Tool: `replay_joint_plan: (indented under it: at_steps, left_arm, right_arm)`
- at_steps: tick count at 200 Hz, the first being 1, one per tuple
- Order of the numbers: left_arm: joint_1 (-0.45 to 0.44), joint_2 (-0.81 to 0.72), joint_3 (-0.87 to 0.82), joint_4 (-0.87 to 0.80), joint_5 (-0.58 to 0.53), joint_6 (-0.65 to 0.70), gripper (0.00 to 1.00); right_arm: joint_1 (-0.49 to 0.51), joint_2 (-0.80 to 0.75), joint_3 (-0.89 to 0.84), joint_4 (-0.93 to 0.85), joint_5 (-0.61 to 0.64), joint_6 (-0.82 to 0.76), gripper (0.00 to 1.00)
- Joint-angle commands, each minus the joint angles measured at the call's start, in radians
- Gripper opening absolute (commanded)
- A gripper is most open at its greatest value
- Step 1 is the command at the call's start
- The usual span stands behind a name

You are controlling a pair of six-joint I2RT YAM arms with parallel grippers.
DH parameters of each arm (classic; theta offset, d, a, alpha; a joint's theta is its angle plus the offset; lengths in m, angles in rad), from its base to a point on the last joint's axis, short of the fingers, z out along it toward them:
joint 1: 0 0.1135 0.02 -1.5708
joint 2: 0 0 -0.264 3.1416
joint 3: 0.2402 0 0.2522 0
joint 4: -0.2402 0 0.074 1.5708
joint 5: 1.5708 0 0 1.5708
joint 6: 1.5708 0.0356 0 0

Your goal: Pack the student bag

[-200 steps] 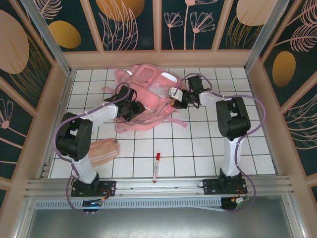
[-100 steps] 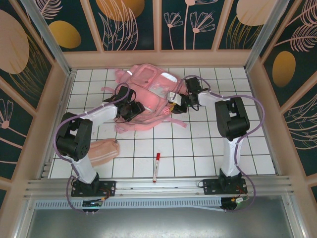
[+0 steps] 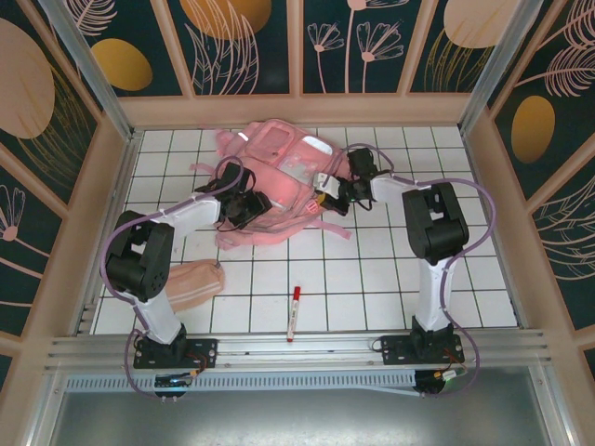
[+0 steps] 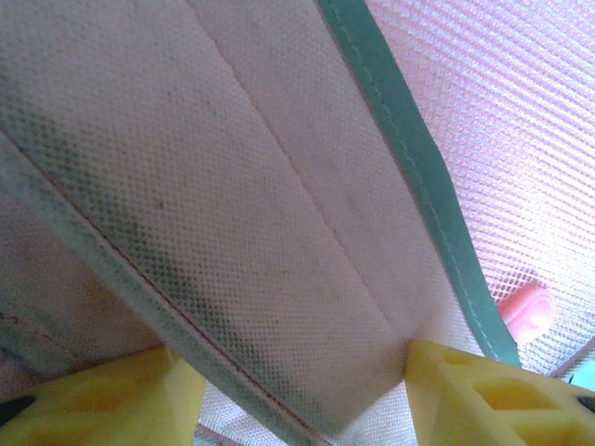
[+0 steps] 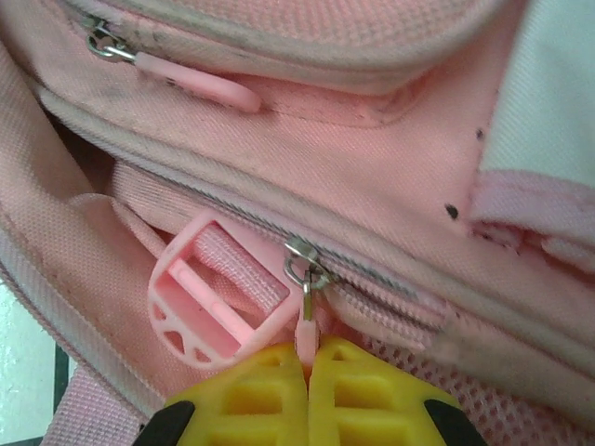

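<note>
The student bag [image 3: 270, 167], a light-pink backpack, lies at the back middle of the tiled table. My right gripper [image 3: 327, 195] is at its right edge. In the right wrist view that gripper [image 5: 307, 358] is shut on the pink zipper pull tab [image 5: 304, 333], which hangs from a metal slider [image 5: 302, 263] beside a pink plastic strap buckle [image 5: 218, 299]. My left gripper [image 3: 244, 206] rests on the bag's near left side. Its yellow fingers [image 4: 493, 390] stand wide apart, and a flat panel of bag fabric [image 4: 232, 214] with green piping lies across the gap.
A peach-pink pencil pouch [image 3: 191, 283] lies near the left arm's base. A red and white marker [image 3: 294, 312] lies on the tiles at the front middle. Loose pink straps [image 3: 330, 226] trail off the bag to the near right. Wooden walls enclose the table.
My right gripper has shifted slightly down and left along the bag's right edge and closed on the zipper pull. The left arm has hardly moved.
</note>
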Motion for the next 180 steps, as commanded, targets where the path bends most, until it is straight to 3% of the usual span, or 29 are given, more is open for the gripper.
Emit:
replay_joint_plan:
  at_steps: [1,34,58,67,90,107,124,158,180]
  left_arm:
    - [0.014,0.030,-0.066,-0.090,-0.034,0.014,0.58]
    - [0.018,0.033,-0.094,-0.080,-0.026,0.022,0.58]
    - [0.018,0.016,-0.079,-0.064,0.004,0.060,0.57]
    - [0.017,-0.002,-0.062,-0.039,0.043,0.090,0.57]
    - [0.000,-0.071,0.001,0.018,0.102,0.223,0.57]
    - [-0.028,-0.111,0.095,-0.021,0.085,0.372,0.58]
    - [-0.061,-0.094,0.187,-0.085,0.034,0.479,0.59]
    - [-0.114,0.074,0.386,-0.248,-0.071,0.540,0.60]
    - [-0.164,0.185,0.517,-0.326,-0.121,0.574,0.61]
  right_arm:
    - [-0.046,-0.061,-0.046,0.105,0.047,0.154,0.00]
    - [-0.065,-0.064,-0.093,0.278,0.278,0.375,0.00]
    - [-0.073,-0.069,-0.107,0.324,0.324,0.498,0.00]
    - [-0.074,-0.087,-0.130,0.347,0.290,0.512,0.06]
    - [-0.077,-0.176,-0.214,0.453,0.257,0.599,0.12]
    - [-0.077,-0.272,-0.312,0.578,0.246,0.659,0.28]
    - [-0.077,-0.383,-0.412,0.700,0.259,0.707,0.35]
    - [-0.077,-0.619,-0.605,0.936,0.471,0.785,0.50]
    - [-0.077,-0.736,-0.624,0.899,0.687,0.863,0.57]
